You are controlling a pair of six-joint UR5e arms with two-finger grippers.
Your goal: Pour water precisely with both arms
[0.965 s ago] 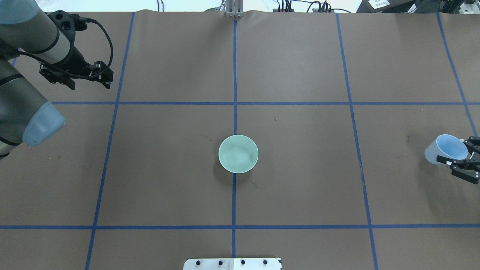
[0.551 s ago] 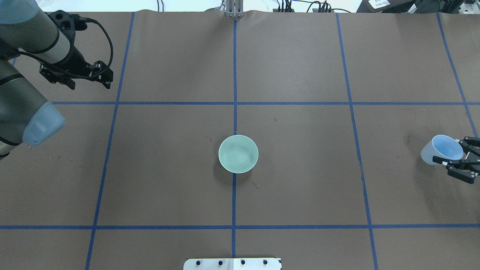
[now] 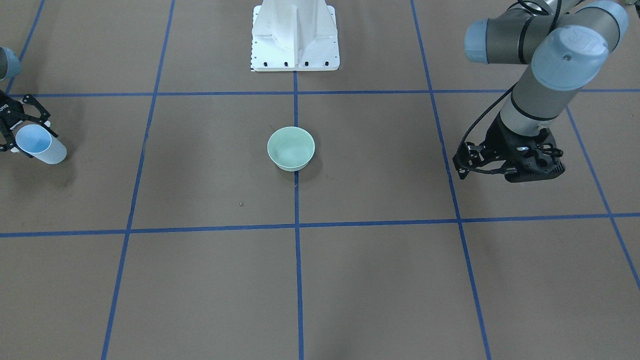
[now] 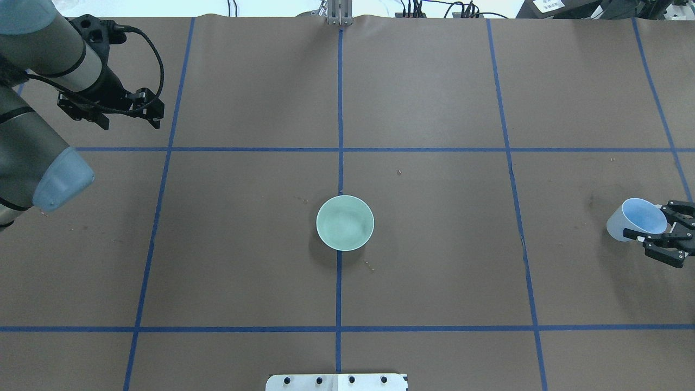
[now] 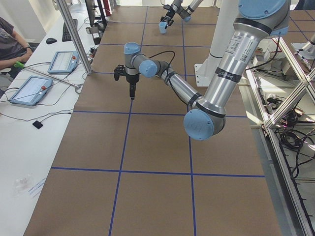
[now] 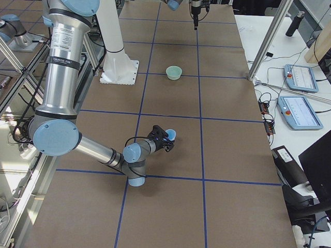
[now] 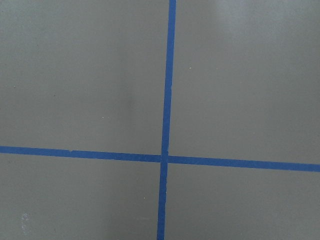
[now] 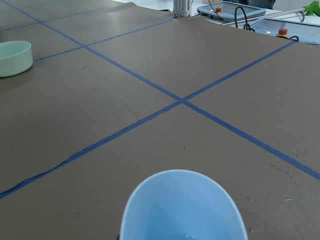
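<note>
My right gripper [image 4: 649, 222] is shut on a pale blue cup [image 4: 619, 225] at the table's right edge and holds it tilted, close above the brown table. The cup fills the bottom of the right wrist view [image 8: 182, 207] and looks almost empty inside. A pale green bowl [image 4: 345, 222] stands at the table's centre, far from both arms. It shows a faint whitish sheen inside; I cannot tell whether that is water. My left gripper [image 4: 111, 106] points straight down at the far left. Its fingers [image 5: 131, 93] look open and empty.
The white pedestal base [image 3: 295, 35] stands at the robot's edge of the table. Blue tape lines [image 7: 167, 159] divide the brown table into squares. A metal post [image 4: 339, 13] is clamped at the far edge. Tablets [image 5: 29, 88] lie on the side bench.
My right gripper has moved with the blue cup slightly down and to the left in the overhead view. The left arm and the bowl have not moved.
</note>
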